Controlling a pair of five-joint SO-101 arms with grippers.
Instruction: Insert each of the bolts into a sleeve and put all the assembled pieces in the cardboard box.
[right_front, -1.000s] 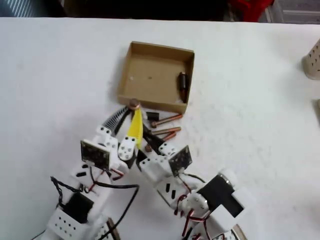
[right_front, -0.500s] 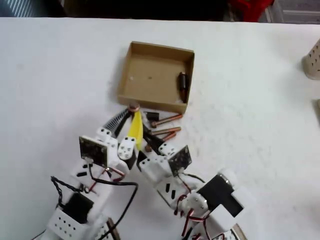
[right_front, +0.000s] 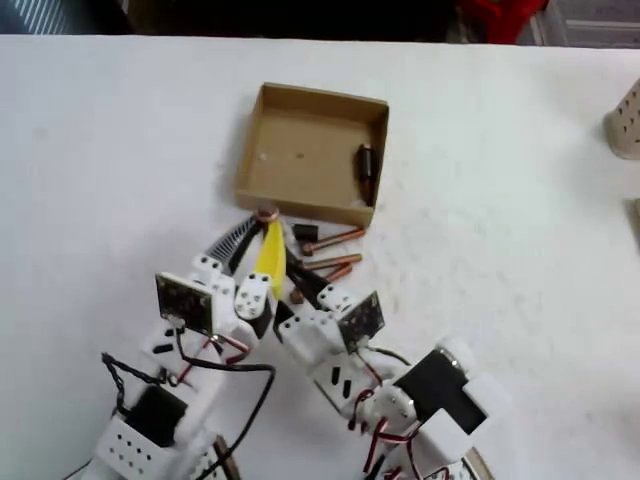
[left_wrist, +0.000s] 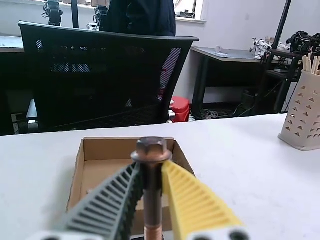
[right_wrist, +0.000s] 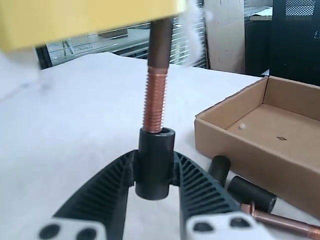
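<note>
My left gripper (left_wrist: 151, 167) is shut on a copper bolt (left_wrist: 151, 192), held upright with its hex head (left_wrist: 151, 150) on top, just in front of the cardboard box (left_wrist: 100, 145). Directly beneath it, my right gripper (right_wrist: 155, 160) is shut on a black sleeve (right_wrist: 155, 165), and the bolt's threaded tip (right_wrist: 154, 107) sits in the sleeve's mouth. In the high view the left gripper (right_front: 262, 222) and right gripper (right_front: 296, 292) meet before the box (right_front: 300, 207). One assembled piece (right_front: 366, 172) lies inside the box.
Three loose bolts (right_front: 335, 240) (right_front: 330, 263) (right_front: 340, 272) and two loose sleeves (right_front: 305, 232) lie near the box's front wall. Two spare sleeves (right_wrist: 218, 170) (right_wrist: 252, 200) lie by the box (right_wrist: 235, 145). A beige perforated holder (right_front: 625, 120) stands far right.
The left gripper has moved slightly down toward the right gripper, bringing the bolt with it. The right arm has stayed still.
</note>
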